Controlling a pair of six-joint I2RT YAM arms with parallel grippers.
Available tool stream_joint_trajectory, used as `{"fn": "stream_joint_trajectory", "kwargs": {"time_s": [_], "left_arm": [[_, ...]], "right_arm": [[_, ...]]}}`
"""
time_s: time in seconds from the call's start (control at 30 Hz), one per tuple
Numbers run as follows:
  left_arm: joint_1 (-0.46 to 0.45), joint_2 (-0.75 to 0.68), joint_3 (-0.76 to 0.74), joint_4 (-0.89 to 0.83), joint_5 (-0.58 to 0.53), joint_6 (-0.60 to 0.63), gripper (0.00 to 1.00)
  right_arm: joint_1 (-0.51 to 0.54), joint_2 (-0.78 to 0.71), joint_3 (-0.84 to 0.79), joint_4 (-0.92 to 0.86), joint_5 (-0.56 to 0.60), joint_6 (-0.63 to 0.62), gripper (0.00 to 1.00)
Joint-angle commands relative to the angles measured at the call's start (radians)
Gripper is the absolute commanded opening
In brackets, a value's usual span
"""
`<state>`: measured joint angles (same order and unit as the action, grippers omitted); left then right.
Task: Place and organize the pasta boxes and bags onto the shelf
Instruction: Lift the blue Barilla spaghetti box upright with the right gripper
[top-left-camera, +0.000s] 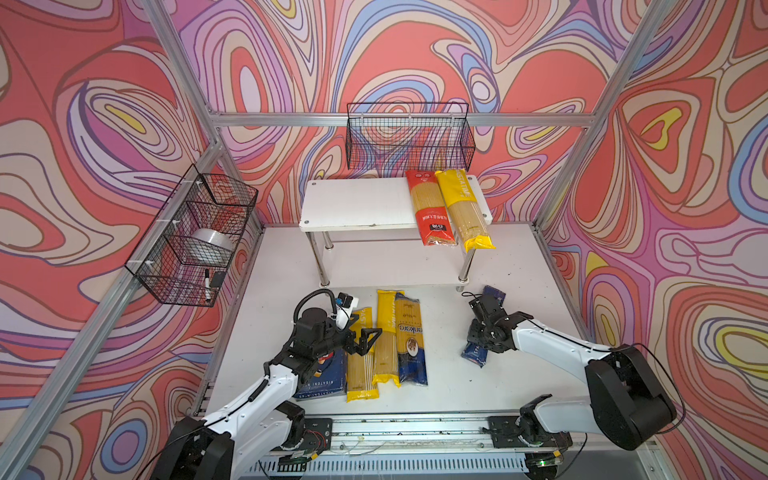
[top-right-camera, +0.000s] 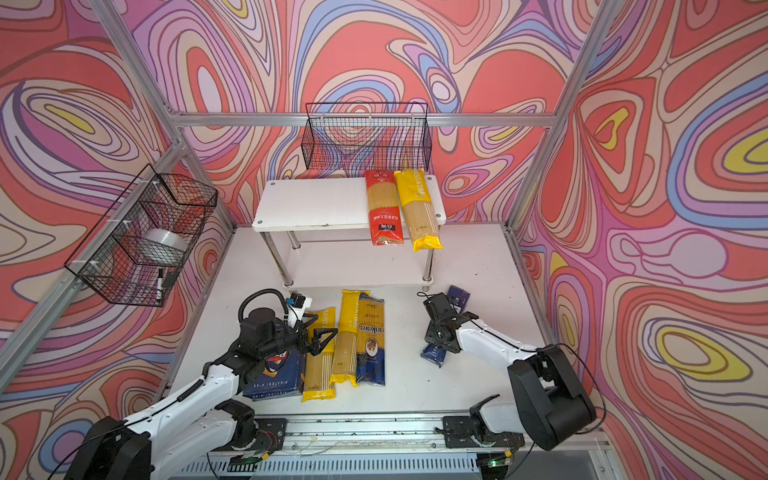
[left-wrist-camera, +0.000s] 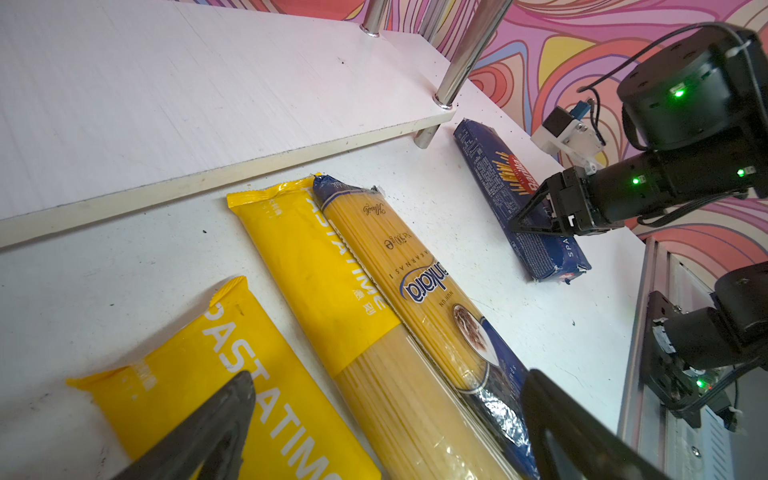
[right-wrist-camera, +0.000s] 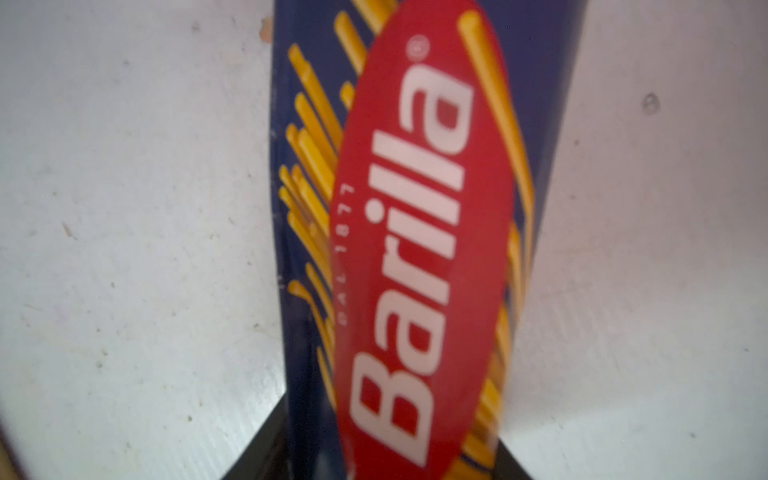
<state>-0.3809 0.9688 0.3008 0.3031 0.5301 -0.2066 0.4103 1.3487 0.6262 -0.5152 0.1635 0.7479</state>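
Right hand (right-wrist-camera: 390, 457) | straddling spaghetti box (right-wrist-camera: 415, 208) | box lying on table (right-wrist-camera: 124, 208)

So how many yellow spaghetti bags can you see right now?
3. One yellow bag on the shelf's top board beside the red bag; second yellow bag and third yellow bag side by side on the table. The left arm may hide more.

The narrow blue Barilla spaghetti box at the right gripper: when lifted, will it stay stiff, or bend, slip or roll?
Probably stiff: the Barilla spaghetti box is a flat-sided carton, so it should neither sag nor roll. Its smooth print may be slippery. The right gripper straddles it near mid-length, so it likely lifts level.
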Motion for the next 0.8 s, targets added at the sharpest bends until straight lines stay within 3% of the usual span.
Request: {"fn": "stream_joint_trajectory", "kwargs": {"time_s": [0.0, 0.33, 0.53, 0.77], "left_arm": [[-0.004, -0.01, -0.011, 0.005, -0.005, -0.004, 1.0], [-0.004, -0.009, -0.012, 0.013, -0.016, -0.004, 1.0], [-0.005, -0.017, -0.003, -0.014, -0.028, -0.006, 1.0], [-0.005, -0.097, -0.034, -0.031, -0.119, -0.015, 1.0]], "right_arm": [[0.018, -0.004, -0.039, -0.035, -0.065, -0.001, 0.43], [0.034, -0.097, -0.013, -0.077, -0.047, -0.024, 0.28], [0.042, -0.134, 0.056, -0.132, -0.074, -0.071, 0.25], [0.077, -0.176, 0.129, -0.182, -0.108, -0.1, 0.22]]}}
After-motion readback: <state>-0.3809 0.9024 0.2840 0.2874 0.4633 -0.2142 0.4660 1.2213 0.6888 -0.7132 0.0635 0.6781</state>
